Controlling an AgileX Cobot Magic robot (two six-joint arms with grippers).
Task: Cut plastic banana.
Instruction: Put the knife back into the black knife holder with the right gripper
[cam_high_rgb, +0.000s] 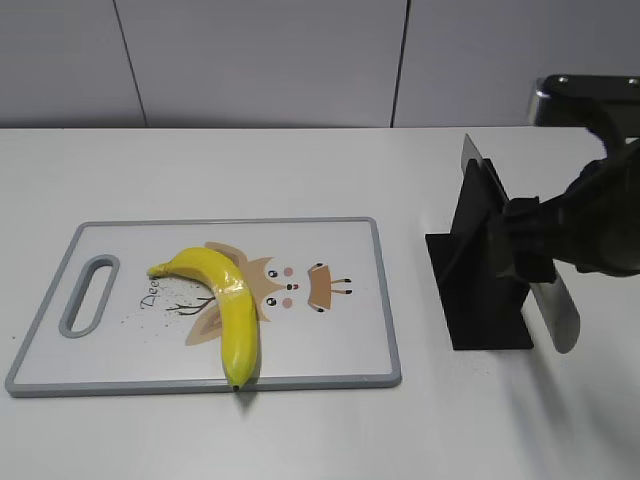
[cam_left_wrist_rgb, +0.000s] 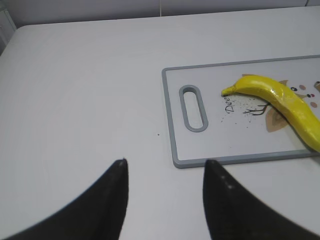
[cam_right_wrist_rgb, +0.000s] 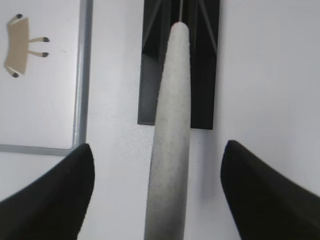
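A white table (cam_high_rgb: 300, 170) meets a pale grey panelled wall (cam_high_rgb: 250, 60) with dark seams.

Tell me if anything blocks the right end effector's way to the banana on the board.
Nothing visible lies on the table between them except the black knife stand, right beside the right end effector, left of it toward the cutting board. The plastic banana lies uncovered on the board. The grey knife handle sits between the open fingers.

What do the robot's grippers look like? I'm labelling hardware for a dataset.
Both are black. The left gripper has two smooth, curved fingers tapering to points. The right gripper has broader, rounded matte fingers. In the exterior view its body looks dark and bulky. No cables or markings show.
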